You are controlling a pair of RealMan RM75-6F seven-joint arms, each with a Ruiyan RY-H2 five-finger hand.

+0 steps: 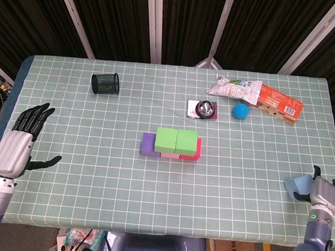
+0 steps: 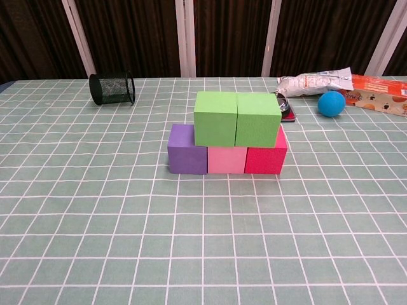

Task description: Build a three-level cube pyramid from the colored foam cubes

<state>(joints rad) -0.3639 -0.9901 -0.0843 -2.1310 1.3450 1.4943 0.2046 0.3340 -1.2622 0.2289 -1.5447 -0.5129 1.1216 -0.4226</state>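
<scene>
A purple cube (image 2: 187,149), a pink cube (image 2: 226,159) and a red cube (image 2: 265,159) stand in a row mid-table. Two green cubes (image 2: 215,118) (image 2: 257,120) sit side by side on top of that row. From the head view the stack (image 1: 176,141) lies at the table's centre. My right hand (image 1: 322,195) is at the front right table edge and grips a light blue cube (image 1: 297,186). My left hand (image 1: 16,143) hovers at the left edge, fingers spread, holding nothing. Neither hand shows in the chest view.
A black mesh cup (image 1: 105,83) lies on its side at the back left. Behind the stack are a small metal bell on a plate (image 1: 203,109), a blue ball (image 1: 240,111), a snack bag (image 1: 235,88) and an orange box (image 1: 280,103).
</scene>
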